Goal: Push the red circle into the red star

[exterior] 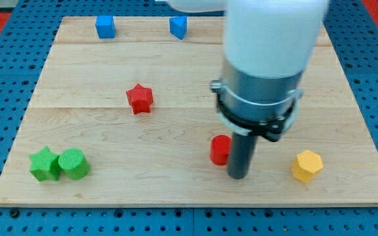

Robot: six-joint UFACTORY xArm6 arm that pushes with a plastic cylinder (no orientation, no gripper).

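Wooden worktop (176, 78) is carrying the red star (139, 99); my tip (238, 176) is touching the red circle (220, 150) lower right; no jaws showing.

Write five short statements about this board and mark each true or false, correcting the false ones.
1. My tip is right beside the red circle, on its right in the view. True.
2. The red star touches the red circle. False: they are well apart, the star up and to the view's left.
3. The green star and green circle sit side by side at the view's bottom left. True.
4. The yellow block lies at the view's top. False: it is at the bottom right.
5. Two blue blocks are near the board's top edge. True.
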